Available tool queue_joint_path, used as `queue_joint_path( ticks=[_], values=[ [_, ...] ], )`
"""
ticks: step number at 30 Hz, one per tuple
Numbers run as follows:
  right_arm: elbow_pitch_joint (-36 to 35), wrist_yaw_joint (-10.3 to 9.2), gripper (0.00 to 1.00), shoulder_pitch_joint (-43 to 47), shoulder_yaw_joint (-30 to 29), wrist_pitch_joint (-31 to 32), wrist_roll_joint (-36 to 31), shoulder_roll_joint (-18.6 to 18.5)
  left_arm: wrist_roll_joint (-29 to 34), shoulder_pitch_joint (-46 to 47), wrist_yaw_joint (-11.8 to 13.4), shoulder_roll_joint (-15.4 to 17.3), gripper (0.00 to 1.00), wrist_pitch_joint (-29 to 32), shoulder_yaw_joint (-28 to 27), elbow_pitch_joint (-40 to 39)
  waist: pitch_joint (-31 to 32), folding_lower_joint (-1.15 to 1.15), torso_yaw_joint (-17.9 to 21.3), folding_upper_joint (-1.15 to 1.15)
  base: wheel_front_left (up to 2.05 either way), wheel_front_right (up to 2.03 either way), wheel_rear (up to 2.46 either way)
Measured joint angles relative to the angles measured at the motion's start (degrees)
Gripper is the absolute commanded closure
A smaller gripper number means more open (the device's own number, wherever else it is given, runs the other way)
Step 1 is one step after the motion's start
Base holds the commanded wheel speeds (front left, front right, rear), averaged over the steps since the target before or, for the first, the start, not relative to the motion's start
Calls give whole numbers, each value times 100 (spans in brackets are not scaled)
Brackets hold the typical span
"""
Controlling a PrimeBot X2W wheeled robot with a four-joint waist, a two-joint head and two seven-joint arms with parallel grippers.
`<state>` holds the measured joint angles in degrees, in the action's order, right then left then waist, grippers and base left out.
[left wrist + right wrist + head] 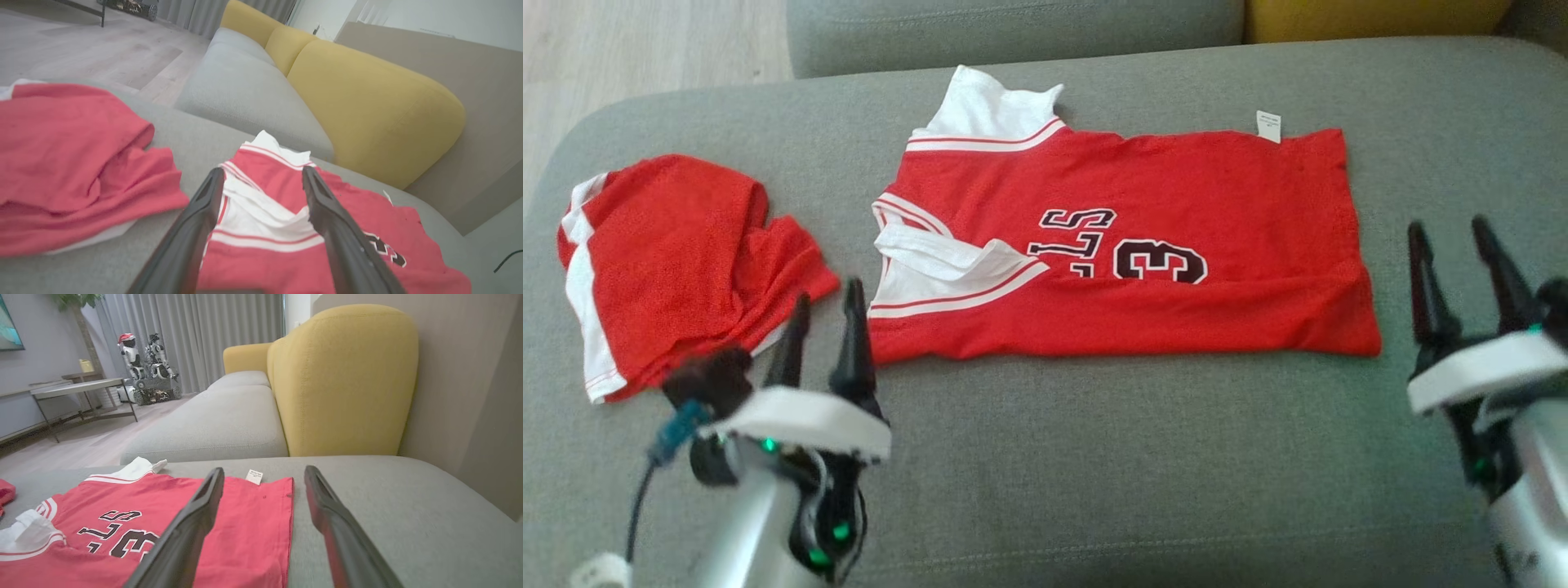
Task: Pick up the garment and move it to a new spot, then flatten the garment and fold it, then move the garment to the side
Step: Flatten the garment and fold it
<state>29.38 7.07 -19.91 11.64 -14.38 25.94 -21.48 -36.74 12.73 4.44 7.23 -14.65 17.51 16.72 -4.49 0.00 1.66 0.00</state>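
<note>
On the grey sofa cushion (1094, 457), starting at my left, the crumpled red shorts (678, 253) lie just beside my left pincer (828, 292). It hangs wide open and empty near the jersey's near left corner. If I close carelessly there, I may catch the shorts' hem, or only the loose white sleeve (939, 253), and the layers would slide apart. The red jersey (1127, 245) lies flat across the middle, seemingly folded lengthwise, number showing. At the right, my right pincer (1448, 224) is equally spread, holding nothing, just off the jersey's right edge. Pinching a single layer or lifting unevenly could undo the fold, and dragging could bunch the cloth.
</note>
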Motion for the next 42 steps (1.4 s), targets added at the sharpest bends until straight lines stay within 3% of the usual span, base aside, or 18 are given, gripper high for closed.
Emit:
queue_joint_path(
  ticks=[5,10,15,19,33,38,39,40,42],
  values=[
    [-543,0,0,659,-589,0,-530,594,394,-268,-100,-182,0,1,-54,290,-3,0,97,0,0,0,0],
    [-832,0,0,781,-691,1,-836,839,773,-148,-63,-211,0,1,-115,876,-72,0,248,0,0,0,0],
    [-1074,0,0,782,-744,34,-901,913,954,197,234,-227,0,1,-252,1636,-146,0,423,0,0,0,0],
    [-1173,0,0,784,-745,78,-939,980,996,479,296,-224,0,2,-291,2260,-205,0,558,0,0,0,0],
    [-1251,0,0,889,-827,85,-996,1049,1095,1201,277,-220,0,145,-146,3704,-346,0,768,0,0,0,0],
    [-1250,0,0,889,-849,86,-1002,1089,1095,1426,35,-242,0,274,18,4022,-369,0,721,0,0,0,0],
    [-1247,0,0,889,-851,86,-1010,1095,1095,1473,-12,-243,54,296,41,4068,-379,0,705,0,0,0,0],
    [-1244,0,0,889,-854,88,-1021,1106,1095,1518,-65,-245,100,296,66,4100,-393,0,688,0,0,0,0],
    [-1230,0,0,888,-860,116,-1023,1116,1095,1562,-104,-255,100,296,98,4128,-407,0,669,0,0,0,0]
  ],
)
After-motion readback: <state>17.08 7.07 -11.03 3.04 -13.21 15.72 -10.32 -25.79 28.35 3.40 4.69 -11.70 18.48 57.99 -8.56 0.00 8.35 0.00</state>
